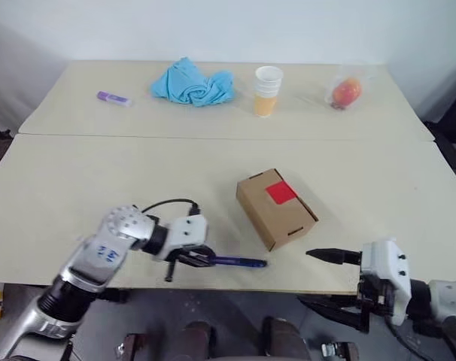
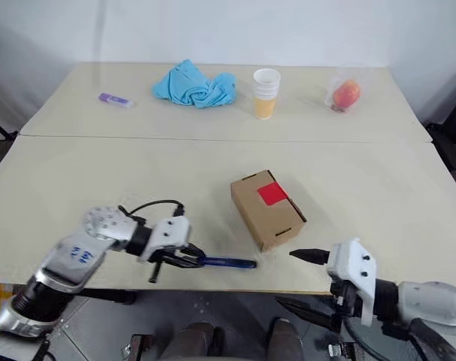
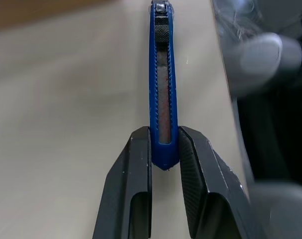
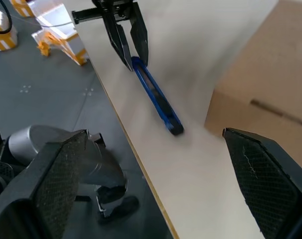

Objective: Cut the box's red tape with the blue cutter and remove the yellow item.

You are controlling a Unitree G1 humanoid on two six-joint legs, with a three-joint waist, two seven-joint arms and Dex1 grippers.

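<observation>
Two pale beige tabletops (image 1: 77, 180) butt together along a seam across the upper middle, a white wall behind and dark grey floor below. At lower left the left gripper (image 1: 202, 259) pinches the blue cutter (image 1: 239, 262) by its end, near the front edge. The box (image 1: 276, 207) (red tape (image 1: 281, 192) on top) sits at centre. At lower right the right gripper (image 1: 335, 289) gapes wide, holding nothing. Along the top lie a purple stick (image 1: 114, 98), blue cloth (image 1: 193, 83), cup (image 1: 268, 90) and bagged fruit (image 1: 347, 91).

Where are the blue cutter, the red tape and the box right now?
blue cutter (image 3: 162, 94): left wrist view, middle of its ribbed slider track.
red tape (image 1: 281, 192): left eye view, centre of the square patch.
box (image 1: 259, 209): left eye view, bare cardboard on its near-left side face.
</observation>
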